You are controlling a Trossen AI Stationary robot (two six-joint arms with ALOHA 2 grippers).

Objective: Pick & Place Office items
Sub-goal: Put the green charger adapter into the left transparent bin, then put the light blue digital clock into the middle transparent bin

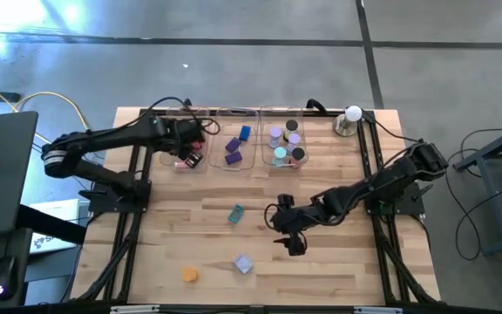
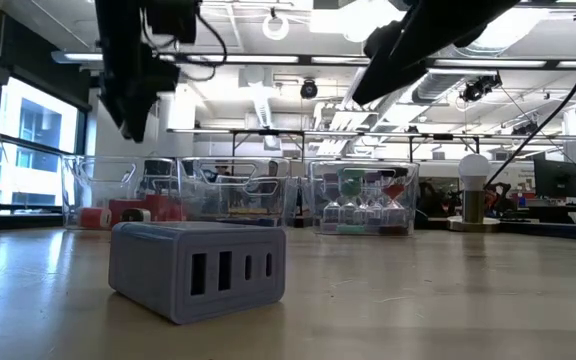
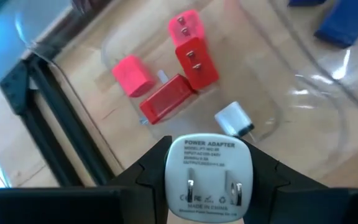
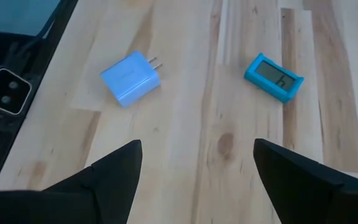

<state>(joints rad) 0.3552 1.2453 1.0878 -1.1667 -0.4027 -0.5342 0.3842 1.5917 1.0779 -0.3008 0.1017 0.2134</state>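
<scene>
Sorting is well under way on the table (image 1: 321, 262), with three clear trays lined up along its far edge serving as my landmark. My left gripper (image 3: 209, 163) hangs over the left tray (image 1: 187, 148), its fingers pinching a white adapter (image 3: 209, 177) with its prongs facing the wrist camera; below it in that tray lie red and pink plugs (image 3: 180, 68) and one small white piece (image 3: 234, 118). The middle tray (image 1: 236, 150) holds blue and purple blocks (image 1: 234, 148), and the right tray (image 1: 284, 148) holds a cluster of hourglasses with purple, teal and black ends (image 1: 286, 144). My right gripper (image 4: 197, 158) hovers above bare wood on the near side of the right tray, fingers spread wide and holding nothing. Still loose on the table, all on the near side of the trays: a teal timer (image 1: 236, 213) closest to them, then a pale blue plug (image 1: 243, 263) and an orange disc (image 1: 189, 275) well apart toward the front edge. I judge most of the job done, with the white adapter about to be dropped and three pieces left to collect. A white ball on a metal base (image 1: 349, 120) stands just beside the right tray, untouched.
</scene>
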